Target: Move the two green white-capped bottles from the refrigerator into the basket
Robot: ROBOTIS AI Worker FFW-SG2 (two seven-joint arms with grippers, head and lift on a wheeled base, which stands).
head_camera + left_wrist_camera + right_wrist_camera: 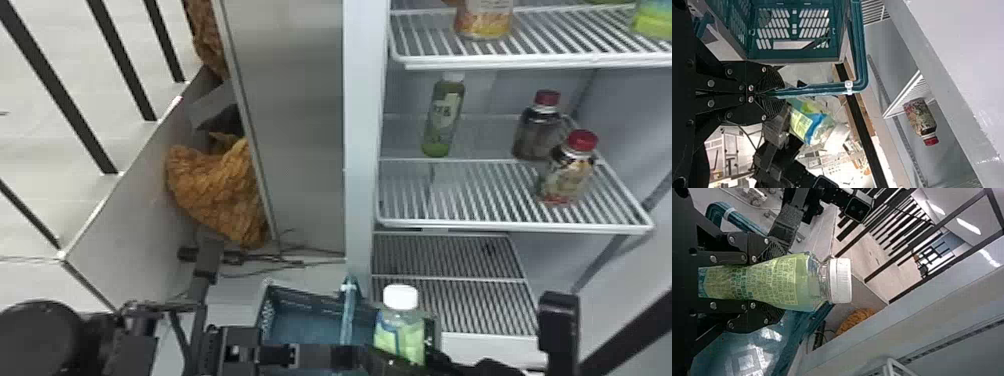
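Left arm (pixel 42 340) nearest, left of the basket. Basket (pixel 307 325): blue-green, slotted; handle (pixel 809 91) raised, left gripper (pixel 342 356) jaws closed on it. Right gripper (pixel 395 361) at basket's right end, jaws parted just to bottle width, clamping one green white-capped bottle (pixel 400 332), cap up. Can't tell its height against the basket rim.

Refrigerator (pixel 364 125) beyond and right of basket. Its middle shelf (pixel 500 227) holds the other green white-capped bottle (pixel 442 122), plus two red-capped bottles (pixel 567 172) farther right. Upper shelf (pixel 530 62): orange-labelled container (pixel 484 20). Beyond and left of basket: orange-brown textured heap (pixel 220 192), cables (pixel 280 262), black-barred railing (pixel 65 100), pale floor (pixel 40 115).
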